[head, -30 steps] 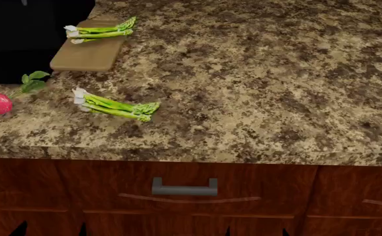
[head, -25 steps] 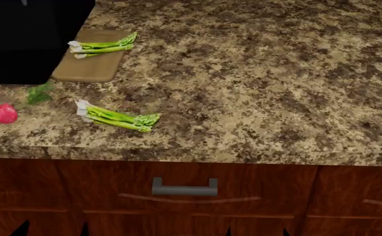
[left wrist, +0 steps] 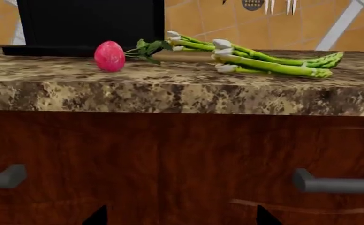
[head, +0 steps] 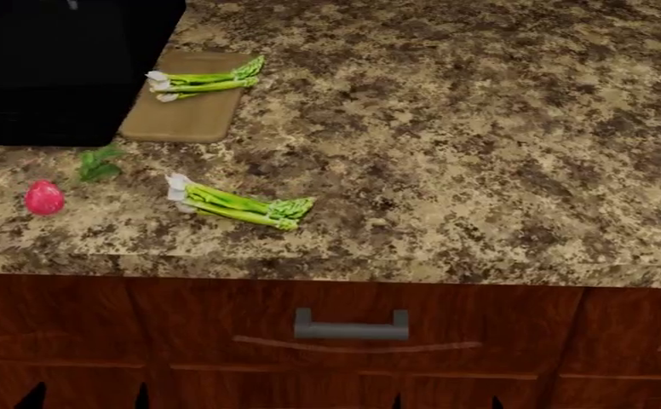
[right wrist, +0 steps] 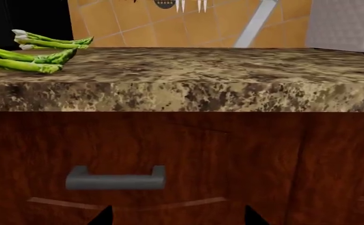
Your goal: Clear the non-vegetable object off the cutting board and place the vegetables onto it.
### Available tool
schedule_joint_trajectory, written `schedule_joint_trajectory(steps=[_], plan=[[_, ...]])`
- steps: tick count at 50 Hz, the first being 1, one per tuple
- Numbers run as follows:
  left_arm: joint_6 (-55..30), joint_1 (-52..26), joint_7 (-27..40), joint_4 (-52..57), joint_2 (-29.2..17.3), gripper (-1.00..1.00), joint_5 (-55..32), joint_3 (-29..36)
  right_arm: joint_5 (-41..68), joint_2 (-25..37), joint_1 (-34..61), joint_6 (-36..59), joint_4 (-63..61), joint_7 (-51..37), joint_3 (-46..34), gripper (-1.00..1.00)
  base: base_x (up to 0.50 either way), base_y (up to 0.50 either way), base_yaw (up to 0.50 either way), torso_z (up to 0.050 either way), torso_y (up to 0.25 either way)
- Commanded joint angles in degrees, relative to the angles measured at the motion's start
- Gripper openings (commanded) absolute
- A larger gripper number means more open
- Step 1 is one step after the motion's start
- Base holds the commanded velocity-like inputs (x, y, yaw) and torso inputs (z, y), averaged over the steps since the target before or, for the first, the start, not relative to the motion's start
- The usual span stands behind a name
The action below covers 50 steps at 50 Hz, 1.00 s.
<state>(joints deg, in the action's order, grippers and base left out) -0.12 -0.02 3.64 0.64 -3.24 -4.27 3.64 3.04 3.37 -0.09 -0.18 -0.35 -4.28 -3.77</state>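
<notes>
Asparagus (off-board) and radish near counter edge.

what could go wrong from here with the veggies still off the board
The radish is round and sits near the counter's front edge; a nudge might roll it off. The loose asparagus bundle could scatter when grabbed. The cutting board lies tight against the black machine, so an arm may bump it.

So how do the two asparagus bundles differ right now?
The far asparagus bundle lies on the cutting board; the near asparagus bundle lies on the bare countertop. The far one's tips point right and slightly away from the counter edge, the near one's right and slightly toward it. Both are green with white cut ends.
</notes>
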Motion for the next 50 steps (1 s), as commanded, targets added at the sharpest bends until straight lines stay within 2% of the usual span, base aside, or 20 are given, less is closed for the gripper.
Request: schedule_joint_trajectory(steps=[1,27,41,44,45,46,50], plan=[[0.3,0.0,1.1,0.0,-1.1,1.00,-1.2,1.0,0.8,0.9,0.1,0.6,-0.2,-1.4,-1.3,1.00,0.00,0.50,0.00,0.000,0.000],[1.4,0.0,3.0,-0.2,-2.8,1.00,-2.3,3.1,2.7,2.5,0.2,-0.1,0.1,-3.1,-3.1,1.00,0.00,0.50,0.00,0.000,0.000],[1.1,0.2,3.8,0.9,-3.6,1.00,-3.5,3.7,2.1,3.3,-0.7,-0.8,-2.5,-5.5,-3.6,1.00,0.00,0.00,0.00,0.000,0.000],[-5.3,0.1,4.2,5.5,-4.6,1.00,-6.4,2.6,1.8,4.1,-2.7,2.9,-9.8,-7.1,-3.0,1.00,0.00,0.00,0.00,0.000,0.000],[-11.1,0.3,4.3,8.8,-5.1,1.00,-9.3,1.9,1.9,4.5,-3.0,4.3,-12.2,-7.2,-3.0,1.00,0.00,0.00,0.00,0.000,0.000],[-11.8,0.8,4.9,11.1,-5.5,1.00,-8.8,2.0,1.7,4.8,-3.0,5.9,-14.0,-7.4,-3.1,1.00,0.00,0.00,0.00,0.000,0.000],[-20.5,-0.8,6.3,20.3,-7.1,1.00,-12.2,1.0,1.2,7.0,-1.3,17.6,-23.9,-7.5,-3.7,1.00,0.00,0.00,0.00,0.000,0.000]])
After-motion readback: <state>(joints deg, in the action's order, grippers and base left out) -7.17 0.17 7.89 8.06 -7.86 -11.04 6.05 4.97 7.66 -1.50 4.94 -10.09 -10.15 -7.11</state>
